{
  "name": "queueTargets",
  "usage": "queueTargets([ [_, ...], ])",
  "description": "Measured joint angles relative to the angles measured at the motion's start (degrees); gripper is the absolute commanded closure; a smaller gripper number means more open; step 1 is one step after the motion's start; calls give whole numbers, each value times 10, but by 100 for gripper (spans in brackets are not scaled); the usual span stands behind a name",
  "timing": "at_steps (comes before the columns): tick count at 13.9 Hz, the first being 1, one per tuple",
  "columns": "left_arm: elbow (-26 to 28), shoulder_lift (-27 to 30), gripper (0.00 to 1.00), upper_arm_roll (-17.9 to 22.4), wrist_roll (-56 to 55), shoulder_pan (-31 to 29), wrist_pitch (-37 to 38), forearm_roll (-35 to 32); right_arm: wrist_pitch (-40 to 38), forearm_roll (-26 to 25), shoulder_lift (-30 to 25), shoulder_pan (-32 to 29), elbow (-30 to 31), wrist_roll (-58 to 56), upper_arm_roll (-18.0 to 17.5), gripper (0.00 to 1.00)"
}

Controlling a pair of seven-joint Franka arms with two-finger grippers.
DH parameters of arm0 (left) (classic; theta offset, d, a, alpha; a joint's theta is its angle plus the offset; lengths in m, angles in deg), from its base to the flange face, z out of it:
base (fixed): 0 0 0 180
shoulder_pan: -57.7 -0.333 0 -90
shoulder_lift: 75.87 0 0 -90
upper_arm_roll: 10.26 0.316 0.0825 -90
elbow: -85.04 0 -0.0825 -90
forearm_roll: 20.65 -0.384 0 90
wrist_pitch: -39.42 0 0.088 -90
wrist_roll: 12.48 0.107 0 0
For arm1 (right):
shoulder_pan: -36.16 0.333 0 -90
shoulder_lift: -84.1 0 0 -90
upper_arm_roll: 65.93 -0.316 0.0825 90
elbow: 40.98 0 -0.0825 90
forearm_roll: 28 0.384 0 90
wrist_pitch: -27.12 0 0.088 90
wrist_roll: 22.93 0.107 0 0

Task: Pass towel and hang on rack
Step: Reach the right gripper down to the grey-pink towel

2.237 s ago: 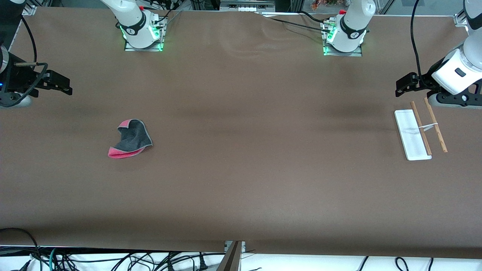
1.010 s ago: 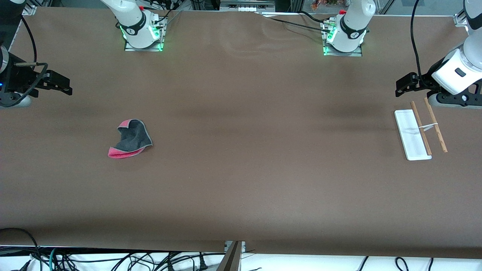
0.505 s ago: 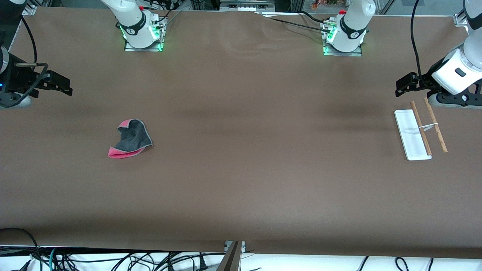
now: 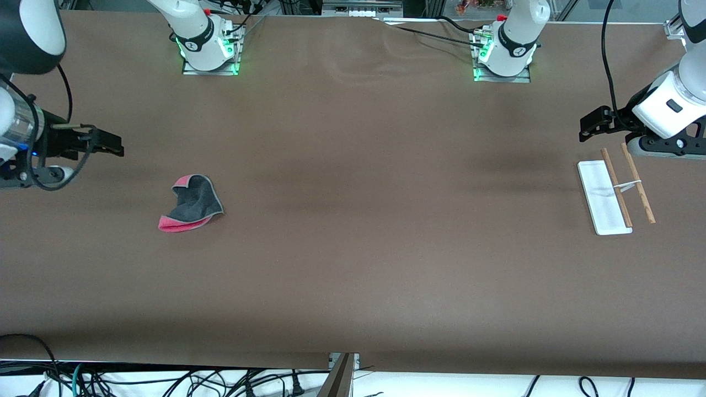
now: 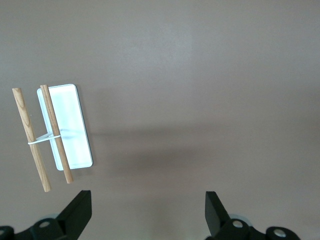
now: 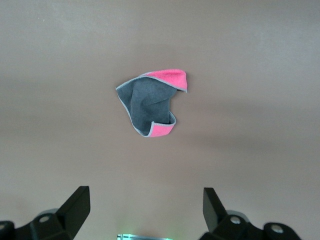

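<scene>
The towel lies crumpled on the brown table toward the right arm's end, dark grey side up with pink folds showing; it also shows in the right wrist view. My right gripper is open and empty, up in the air over the table beside the towel, nearer the table's end. The rack stands toward the left arm's end, white base with two wooden rods; it shows in the left wrist view. My left gripper is open and empty, in the air close to the rack.
The two arm bases stand along the table's edge farthest from the front camera. Cables hang below the table's near edge. A wide stretch of bare brown table lies between towel and rack.
My right arm has swung in toward the towel, its gripper now lower in the front view and closer to the cloth. The left arm, towel and rack have not moved.
</scene>
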Motion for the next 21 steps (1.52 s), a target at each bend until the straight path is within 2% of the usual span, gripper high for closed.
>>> queueTargets([
  [3, 0, 0, 0, 1, 0, -1, 0, 0, 23, 0, 31, 4, 2, 0, 0, 0],
  [6, 0, -1, 0, 2, 0, -2, 0, 0, 73, 0, 86, 9, 6, 0, -2, 0],
  [12, 0, -1, 0, 2, 0, -2, 0, 0, 155, 0, 194, 62, 7, -22, -3, 0],
  [18, 0, -1, 0, 1, 0, -2, 0, 0, 220, -2, 260, 63, 9, -227, 0, 0],
  [21, 0, -1, 0, 1, 0, -1, 0, 0, 266, -2, 277, 62, 33, -324, 2, 0],
])
